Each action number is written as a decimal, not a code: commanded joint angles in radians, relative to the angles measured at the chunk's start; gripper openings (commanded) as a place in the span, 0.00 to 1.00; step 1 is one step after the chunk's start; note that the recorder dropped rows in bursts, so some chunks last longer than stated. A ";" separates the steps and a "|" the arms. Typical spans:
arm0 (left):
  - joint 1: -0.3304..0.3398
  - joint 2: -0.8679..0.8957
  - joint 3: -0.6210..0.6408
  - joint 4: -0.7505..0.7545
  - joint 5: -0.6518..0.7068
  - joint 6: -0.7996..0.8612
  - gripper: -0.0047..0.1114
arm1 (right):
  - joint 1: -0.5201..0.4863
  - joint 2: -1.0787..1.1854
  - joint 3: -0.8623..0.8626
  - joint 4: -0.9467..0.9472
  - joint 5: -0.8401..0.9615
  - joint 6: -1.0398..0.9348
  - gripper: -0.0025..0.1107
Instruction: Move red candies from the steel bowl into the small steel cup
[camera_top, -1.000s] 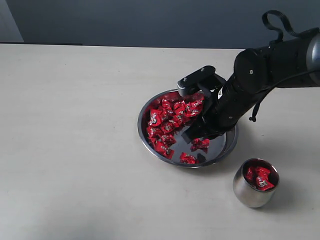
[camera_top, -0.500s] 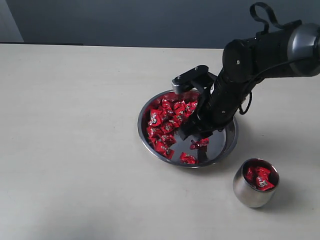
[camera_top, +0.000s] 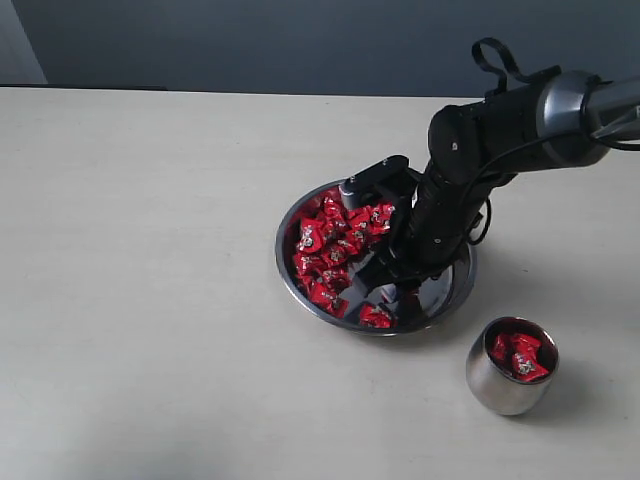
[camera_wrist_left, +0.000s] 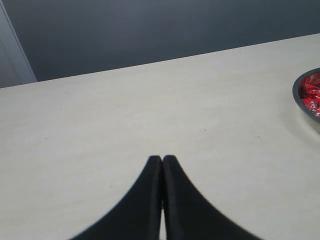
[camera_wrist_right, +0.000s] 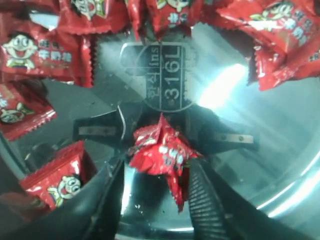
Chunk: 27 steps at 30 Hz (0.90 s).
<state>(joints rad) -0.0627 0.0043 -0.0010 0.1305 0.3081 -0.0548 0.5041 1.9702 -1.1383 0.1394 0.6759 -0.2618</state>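
Observation:
The steel bowl (camera_top: 287, 262) holds a heap of red candies (camera_top: 335, 245), mostly in its left half. My right gripper (camera_top: 387, 290) is down inside the bowl on its near-right side. In the right wrist view its open fingers (camera_wrist_right: 156, 165) straddle one crumpled red candy (camera_wrist_right: 162, 152) lying on the mirror bottom of the bowl (camera_wrist_right: 225, 100), the wrapper touching the ribbed finger. The small steel cup (camera_top: 503, 388) stands to the bowl's near right with a few red candies (camera_top: 517, 356) in it. My left gripper (camera_wrist_left: 162, 159) is shut and empty over bare table.
The pale table (camera_top: 150, 300) spreads wide to the left of the bowl. In the left wrist view only a sliver of the bowl's rim (camera_wrist_left: 299, 102) shows. A dark wall (camera_top: 300, 40) runs behind the table's far edge.
The right arm has swung left and lowered, carrying its gripper deeper into the near-right part of the bowl. Bowl and cup have stayed put.

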 joint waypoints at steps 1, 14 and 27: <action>-0.008 -0.004 0.001 0.002 -0.007 -0.006 0.04 | -0.005 0.011 -0.005 -0.007 -0.013 0.001 0.29; -0.008 -0.004 0.001 0.002 -0.007 -0.006 0.04 | -0.005 0.005 -0.024 -0.007 -0.014 0.008 0.06; -0.008 -0.004 0.001 0.002 -0.007 -0.006 0.04 | -0.005 -0.156 -0.010 -0.007 0.079 0.051 0.06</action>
<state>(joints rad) -0.0627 0.0043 -0.0010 0.1305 0.3081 -0.0548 0.5041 1.8767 -1.1562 0.1394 0.7360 -0.2249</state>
